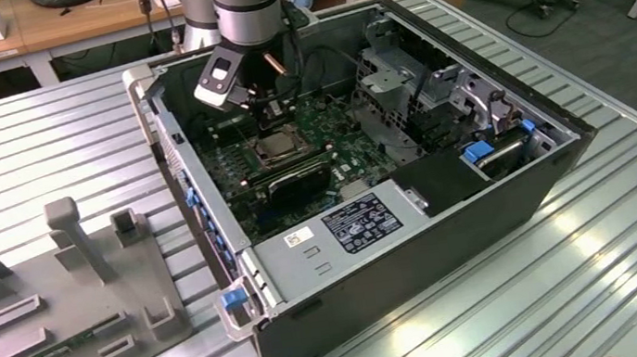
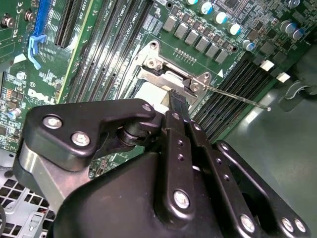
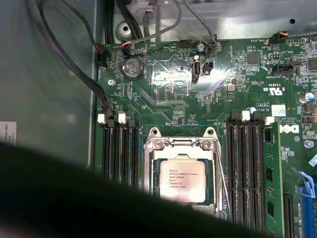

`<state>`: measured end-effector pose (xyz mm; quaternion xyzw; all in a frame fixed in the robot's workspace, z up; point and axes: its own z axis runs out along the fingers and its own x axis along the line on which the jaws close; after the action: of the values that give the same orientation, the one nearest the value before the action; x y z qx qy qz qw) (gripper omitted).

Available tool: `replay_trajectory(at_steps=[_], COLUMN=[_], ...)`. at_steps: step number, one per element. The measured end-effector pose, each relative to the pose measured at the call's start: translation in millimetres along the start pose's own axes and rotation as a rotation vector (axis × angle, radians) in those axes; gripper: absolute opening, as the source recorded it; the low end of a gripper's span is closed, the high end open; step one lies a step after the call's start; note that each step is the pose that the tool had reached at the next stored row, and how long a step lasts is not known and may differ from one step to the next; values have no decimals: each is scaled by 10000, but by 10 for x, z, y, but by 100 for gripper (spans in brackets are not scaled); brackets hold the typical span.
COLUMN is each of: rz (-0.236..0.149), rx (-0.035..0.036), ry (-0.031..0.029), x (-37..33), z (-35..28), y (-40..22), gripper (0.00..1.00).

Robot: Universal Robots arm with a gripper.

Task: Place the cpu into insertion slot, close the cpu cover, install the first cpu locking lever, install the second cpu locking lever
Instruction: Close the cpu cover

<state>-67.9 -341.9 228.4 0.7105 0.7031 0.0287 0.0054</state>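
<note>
End effector, fingers pressed together, tips down at the edge of the cpu cover. The cpu lies seated in the insertion slot, framed by the flat-lying cover, on the green motherboard inside the open computer case on the ribbed tabletop.

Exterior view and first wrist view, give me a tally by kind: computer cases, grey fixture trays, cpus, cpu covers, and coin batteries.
computer case: 1
grey fixture tray: 1
cpu: 1
cpu cover: 1
coin battery: 1
Total: 5
</note>
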Motion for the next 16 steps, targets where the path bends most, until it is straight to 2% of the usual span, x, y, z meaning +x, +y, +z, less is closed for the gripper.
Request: replay_trajectory(at_steps=[16], rz=[1], rx=[-6], ry=[1], x=[0], z=[11], y=[-29], gripper=[11])
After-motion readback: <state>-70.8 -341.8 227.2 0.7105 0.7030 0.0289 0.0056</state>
